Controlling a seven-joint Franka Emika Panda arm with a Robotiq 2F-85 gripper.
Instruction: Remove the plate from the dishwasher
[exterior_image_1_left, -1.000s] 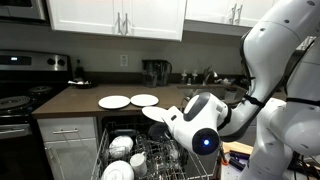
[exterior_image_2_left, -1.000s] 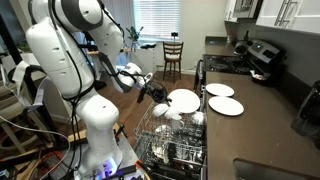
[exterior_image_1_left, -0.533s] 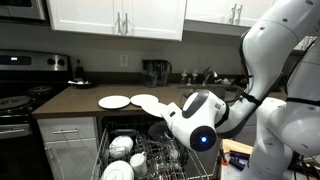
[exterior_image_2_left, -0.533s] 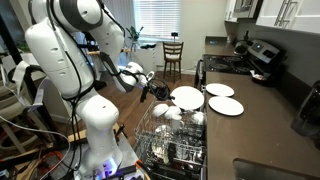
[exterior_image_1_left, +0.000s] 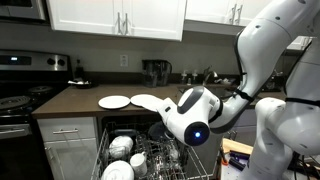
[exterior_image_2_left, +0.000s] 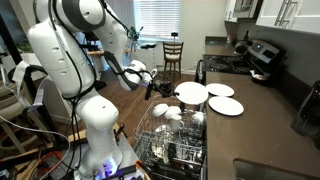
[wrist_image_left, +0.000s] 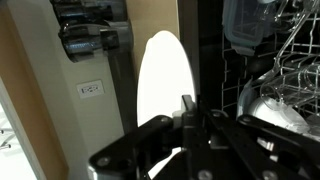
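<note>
My gripper (wrist_image_left: 186, 118) is shut on the rim of a white plate (wrist_image_left: 164, 80), which stands edge-on in the wrist view. In an exterior view the plate (exterior_image_2_left: 191, 93) hangs flat above the dishwasher's pulled-out upper rack (exterior_image_2_left: 170, 137), close to the counter edge, with the gripper (exterior_image_2_left: 168, 90) at its near rim. In an exterior view the plate (exterior_image_1_left: 152, 101) shows just left of my wrist (exterior_image_1_left: 190, 118), above the open dishwasher (exterior_image_1_left: 140, 155). The rack holds bowls, cups and glasses.
Two more white plates (exterior_image_2_left: 220, 90) (exterior_image_2_left: 227, 106) lie on the brown counter (exterior_image_2_left: 265, 130) beside the dishwasher. A black stove (exterior_image_1_left: 20, 85) stands at the counter's far end. A dark container (exterior_image_1_left: 155, 72) and a faucet stand by the wall.
My gripper has lifted the plate a little higher above the rack and carried it toward the counter and the two plates there.
</note>
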